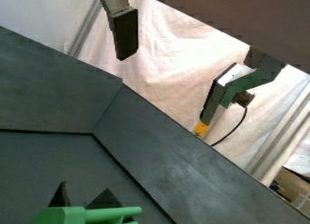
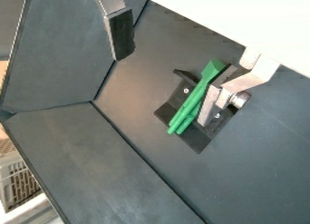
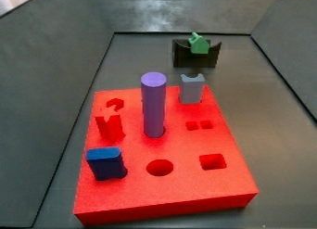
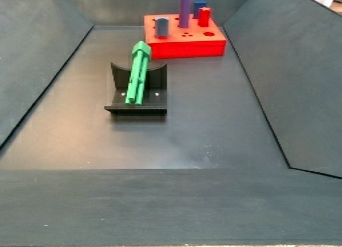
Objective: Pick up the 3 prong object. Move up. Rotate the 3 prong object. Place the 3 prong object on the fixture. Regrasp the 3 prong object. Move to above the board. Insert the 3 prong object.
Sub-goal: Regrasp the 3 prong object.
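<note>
The green 3 prong object (image 4: pixel 136 71) lies slanted on the dark fixture (image 4: pixel 138 103), apart from the fingers; both side views show it (image 3: pixel 196 40) resting on the fixture (image 3: pixel 196 57). My gripper (image 2: pixel 179 78) hangs well above it, open, with nothing between its fingers (image 2: pixel 121 33). In a wrist view the 3 prong object (image 2: pixel 194 101) runs across the fixture (image 2: pixel 179 117) below the jaws. The other wrist view catches only its end (image 1: pixel 85 214), with the gripper (image 1: pixel 172 82) open. The red board (image 3: pixel 186 191) (image 4: pixel 187 49) lies beyond the fixture. One side view shows just a tip of the gripper, in its top right corner.
On the board stand a purple cylinder (image 3: pixel 152 103), a light-blue block (image 3: pixel 192 87), a red forked piece (image 3: pixel 111 123) and a dark blue block (image 3: pixel 104 163). It also has open round and square holes. Sloping dark walls (image 4: pixel 40 101) enclose the floor.
</note>
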Tool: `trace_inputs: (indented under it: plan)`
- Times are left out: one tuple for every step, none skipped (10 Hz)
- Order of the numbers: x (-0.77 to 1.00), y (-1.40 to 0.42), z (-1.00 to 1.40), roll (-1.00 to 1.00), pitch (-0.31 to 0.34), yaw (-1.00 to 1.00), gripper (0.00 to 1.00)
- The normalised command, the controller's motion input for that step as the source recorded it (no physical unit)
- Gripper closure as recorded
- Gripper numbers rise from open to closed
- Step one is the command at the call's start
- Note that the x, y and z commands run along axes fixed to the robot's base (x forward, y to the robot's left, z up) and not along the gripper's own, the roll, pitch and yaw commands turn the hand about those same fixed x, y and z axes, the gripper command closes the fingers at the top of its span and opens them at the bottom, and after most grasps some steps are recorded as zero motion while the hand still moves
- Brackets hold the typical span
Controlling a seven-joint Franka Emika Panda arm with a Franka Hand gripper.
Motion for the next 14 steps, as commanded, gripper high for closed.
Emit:
trace_inputs:
  plan:
    - [0.03,0.04,-1.00,0.22,-0.026,0.22,0.00]
    - [0.04,0.03,-1.00,0.19,-0.075,0.16,0.00]
    - [0.05,0.03,-1.00,0.16,-0.104,0.12,0.00]
    - [0.06,0.02,-1.00,0.12,-0.121,0.09,0.00]
    - [0.07,0.03,-1.00,0.10,-0.127,0.04,0.00]
    - [0.07,0.02,-1.00,0.09,-0.129,0.02,0.00]
    - [0.08,0.02,-1.00,0.08,-0.112,-0.02,0.00]
    - [0.08,0.02,-1.00,0.07,-0.098,-0.04,0.00]
    - [0.09,0.02,-1.00,0.07,-0.077,-0.05,0.00]
    - [0.09,0.01,-1.00,0.07,-0.056,-0.05,0.00]
    - [0.10,0.01,-0.95,0.06,-0.024,-0.05,0.00]
    - [0.10,0.01,-0.79,0.06,0.000,-0.05,0.00]
    - [0.09,0.00,-0.59,0.07,0.031,-0.03,0.00]
    - [0.09,0.00,-0.44,0.07,0.046,-0.02,0.00]
